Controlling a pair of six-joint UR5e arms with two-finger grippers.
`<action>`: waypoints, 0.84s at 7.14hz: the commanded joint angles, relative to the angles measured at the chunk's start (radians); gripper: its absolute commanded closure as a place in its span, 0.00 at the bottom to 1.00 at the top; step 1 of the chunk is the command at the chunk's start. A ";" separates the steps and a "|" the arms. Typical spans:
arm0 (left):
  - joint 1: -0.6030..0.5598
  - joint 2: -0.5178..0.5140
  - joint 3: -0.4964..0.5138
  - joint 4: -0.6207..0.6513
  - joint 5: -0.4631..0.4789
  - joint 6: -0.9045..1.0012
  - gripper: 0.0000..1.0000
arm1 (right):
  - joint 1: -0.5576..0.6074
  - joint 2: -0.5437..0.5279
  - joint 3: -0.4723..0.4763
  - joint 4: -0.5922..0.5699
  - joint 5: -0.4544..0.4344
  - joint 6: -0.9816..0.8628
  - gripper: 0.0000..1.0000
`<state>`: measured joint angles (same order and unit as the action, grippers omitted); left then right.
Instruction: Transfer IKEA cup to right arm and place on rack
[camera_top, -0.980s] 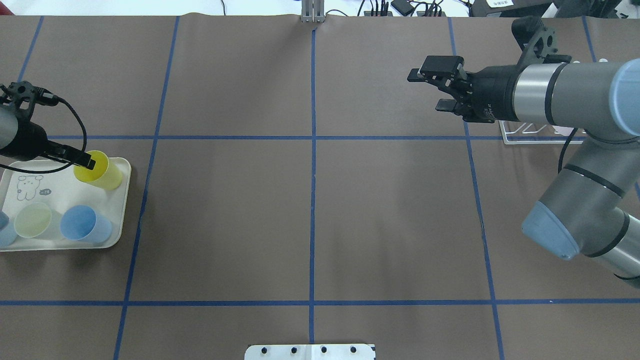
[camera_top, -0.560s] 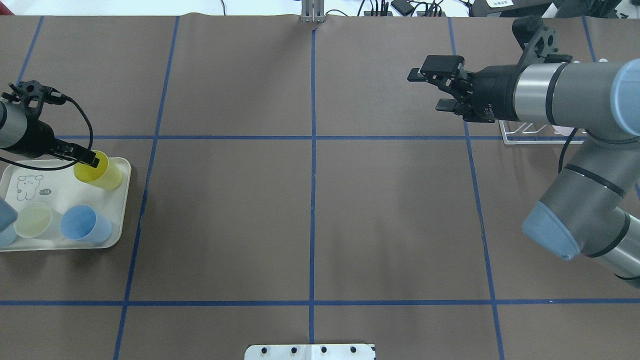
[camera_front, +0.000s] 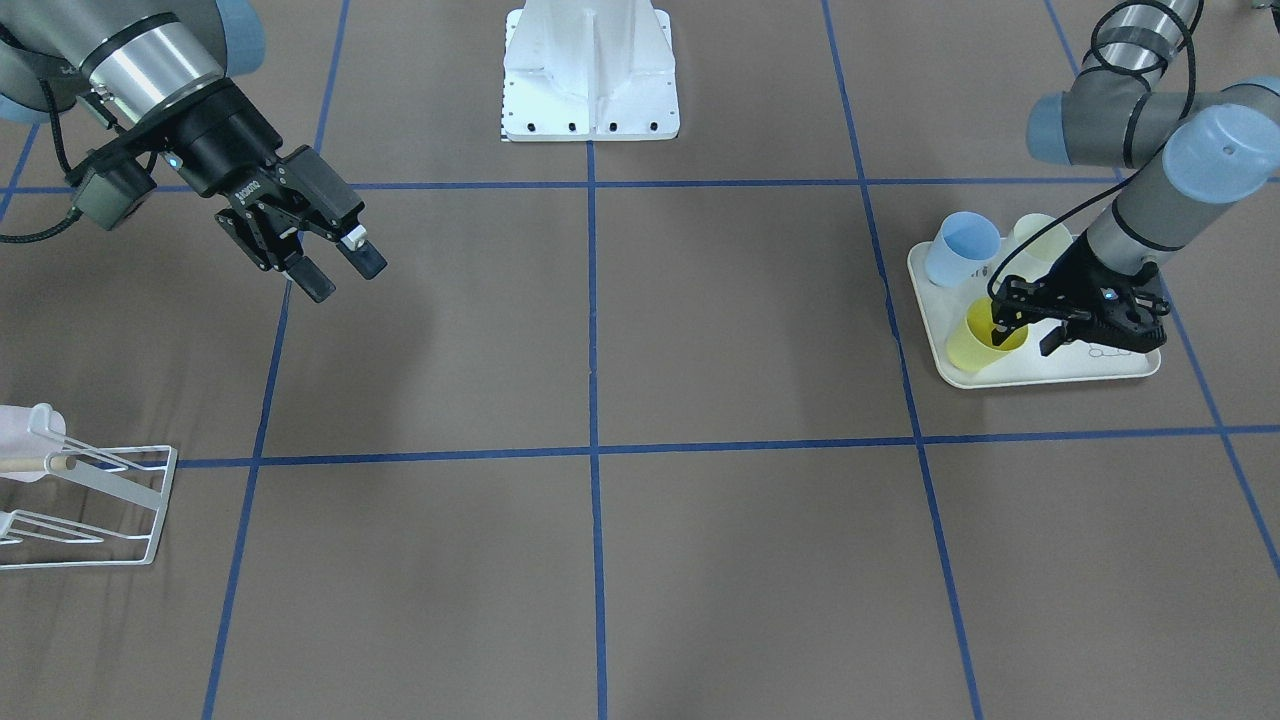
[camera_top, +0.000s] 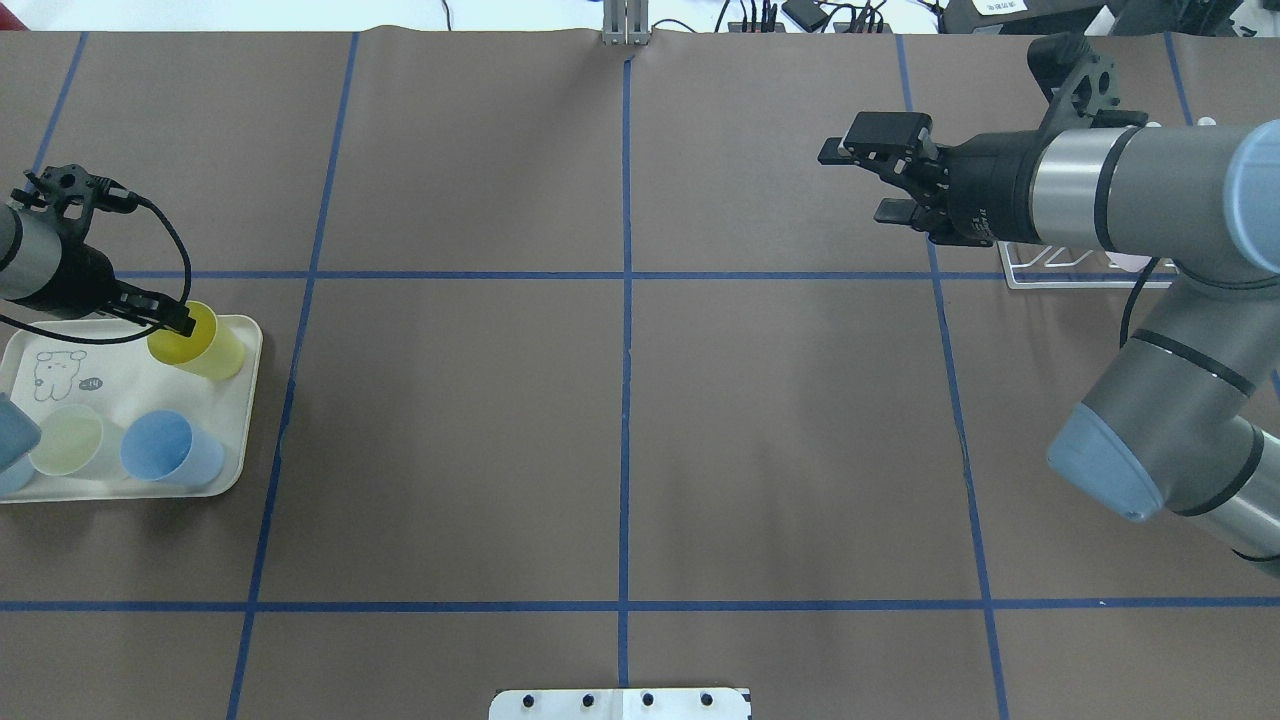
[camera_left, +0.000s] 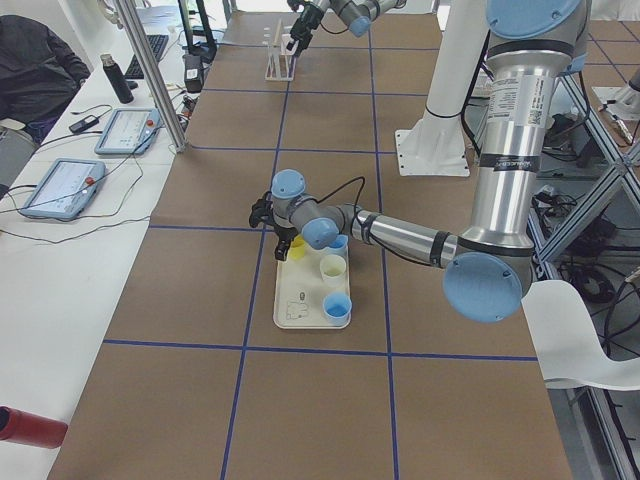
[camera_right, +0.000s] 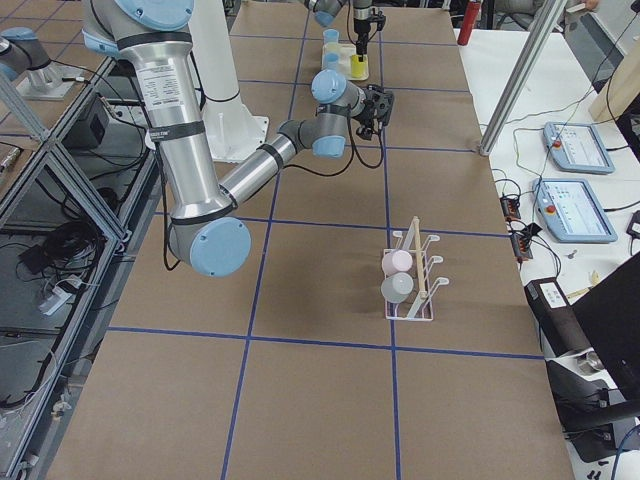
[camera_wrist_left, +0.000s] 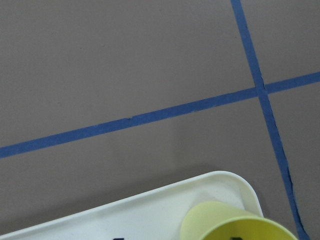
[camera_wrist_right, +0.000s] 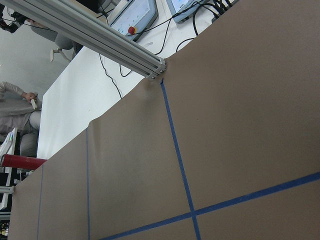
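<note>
A yellow IKEA cup (camera_top: 200, 340) stands upright on the far right corner of the cream tray (camera_top: 130, 385); it also shows in the front view (camera_front: 985, 345) and at the bottom of the left wrist view (camera_wrist_left: 235, 225). My left gripper (camera_front: 1025, 330) is open and straddles the cup's rim, one finger inside and one outside. My right gripper (camera_top: 860, 180) hangs open and holds nothing, in the air left of the white wire rack (camera_top: 1060, 272). The rack (camera_right: 412, 285) holds a pink cup and a grey cup.
The tray also carries a blue cup (camera_top: 168, 447), a pale green cup (camera_top: 65, 440) and another blue cup at the view's left edge. The robot's white base (camera_front: 590, 80) stands at the near middle. A person sits beyond the table's far edge.
My left wrist has moved down slightly while its finger stays at the yellow cup's rim. The cup and the right gripper have hardly moved.
</note>
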<state>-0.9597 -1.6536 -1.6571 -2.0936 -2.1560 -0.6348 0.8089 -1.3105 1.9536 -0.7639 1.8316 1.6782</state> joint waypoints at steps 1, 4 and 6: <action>0.002 0.000 -0.006 0.000 0.001 0.001 0.90 | 0.003 -0.004 0.002 0.000 0.000 -0.002 0.00; -0.007 0.015 -0.073 0.010 -0.005 0.004 1.00 | 0.003 -0.003 0.005 0.000 0.000 0.000 0.00; -0.069 -0.003 -0.182 0.189 -0.002 0.004 1.00 | 0.003 -0.003 0.011 0.000 0.000 0.000 0.00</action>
<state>-0.9883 -1.6451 -1.7719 -2.0119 -2.1601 -0.6306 0.8114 -1.3131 1.9620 -0.7639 1.8316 1.6779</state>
